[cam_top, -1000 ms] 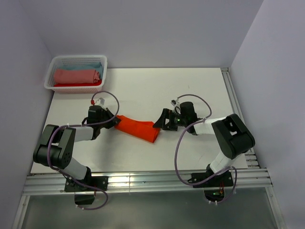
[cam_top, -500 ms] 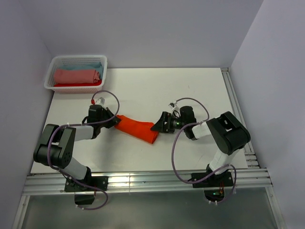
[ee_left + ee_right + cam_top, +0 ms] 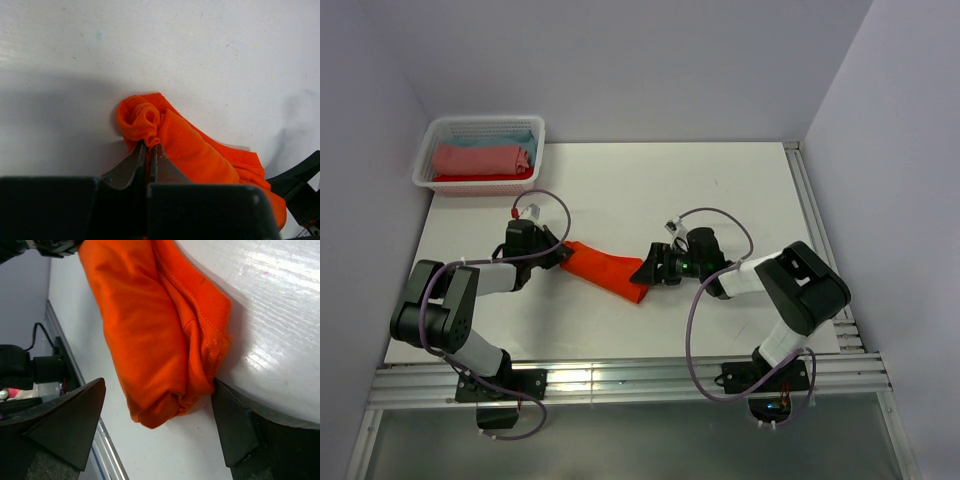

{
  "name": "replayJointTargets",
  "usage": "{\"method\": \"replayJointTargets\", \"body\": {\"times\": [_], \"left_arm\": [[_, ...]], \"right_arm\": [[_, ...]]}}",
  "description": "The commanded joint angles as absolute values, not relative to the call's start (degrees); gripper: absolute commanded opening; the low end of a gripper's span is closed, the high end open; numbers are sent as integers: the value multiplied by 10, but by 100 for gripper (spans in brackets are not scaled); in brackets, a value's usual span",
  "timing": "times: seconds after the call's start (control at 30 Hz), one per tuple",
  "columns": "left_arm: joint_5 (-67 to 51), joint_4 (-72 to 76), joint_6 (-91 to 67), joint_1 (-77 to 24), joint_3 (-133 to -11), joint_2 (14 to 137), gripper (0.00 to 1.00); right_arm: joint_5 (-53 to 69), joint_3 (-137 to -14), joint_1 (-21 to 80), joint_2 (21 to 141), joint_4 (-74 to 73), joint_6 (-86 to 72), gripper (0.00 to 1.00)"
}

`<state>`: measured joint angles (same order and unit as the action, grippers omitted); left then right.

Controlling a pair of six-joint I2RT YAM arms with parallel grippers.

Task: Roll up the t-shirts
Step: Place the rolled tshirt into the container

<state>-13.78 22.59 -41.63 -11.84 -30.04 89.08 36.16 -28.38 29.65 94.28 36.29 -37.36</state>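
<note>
left gripper (image 3: 148, 150) was clamped onto one end of the rolled orange t-shirt (image 3: 605, 268); right gripper (image 3: 157, 390) was spread around the other end; roll lay diagonally on the table (image 3: 620, 190) between them

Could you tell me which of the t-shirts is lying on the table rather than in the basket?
The orange t-shirt, rolled up on the table; the pink t-shirt and the pale blue t-shirt lie in the white basket.
</note>
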Motion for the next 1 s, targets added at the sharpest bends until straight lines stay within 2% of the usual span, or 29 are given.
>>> {"method": "replayJointTargets", "body": {"times": [0.0, 0.17, 0.2, 0.27, 0.37, 0.43, 0.47, 0.53, 0.57, 0.63, 0.83, 0.97], "left_arm": [[-130, 200, -407, -122, -311, 885, 0], [-126, 196, -406, -123, -310, 885, 0], [-125, 195, -405, -123, -310, 884, 0], [-123, 196, -405, -124, -309, 882, 0], [-121, 196, -408, -125, -305, 878, 0], [-119, 194, -408, -125, -305, 878, 0], [-120, 194, -408, -125, -305, 877, 0], [-117, 192, -410, -125, -304, 875, 0], [-116, 190, -410, -125, -303, 874, 0], [-113, 178, -416, -125, -307, 871, 0], [-91, 137, -425, -125, -350, 867, 0], [-72, 85, -419, -122, -433, 863, 0]], "right_arm": [[302, -313, 317, 929, 303, -342, 91], [259, -326, 330, 943, 264, -351, 79], [247, -324, 330, 943, 266, -357, 72], [243, -316, 330, 946, 279, -366, 67], [251, -319, 330, 960, 301, -384, 49], [261, -323, 330, 971, 321, -397, 47], [264, -325, 330, 981, 327, -402, 37], [268, -331, 330, 987, 341, -409, 26], [269, -333, 330, 990, 344, -415, 10], [272, -344, 330, 991, 344, -417, 0], [275, -408, 330, 987, 295, -410, 0], [274, -477, 331, 994, 246, -409, 0]]}}
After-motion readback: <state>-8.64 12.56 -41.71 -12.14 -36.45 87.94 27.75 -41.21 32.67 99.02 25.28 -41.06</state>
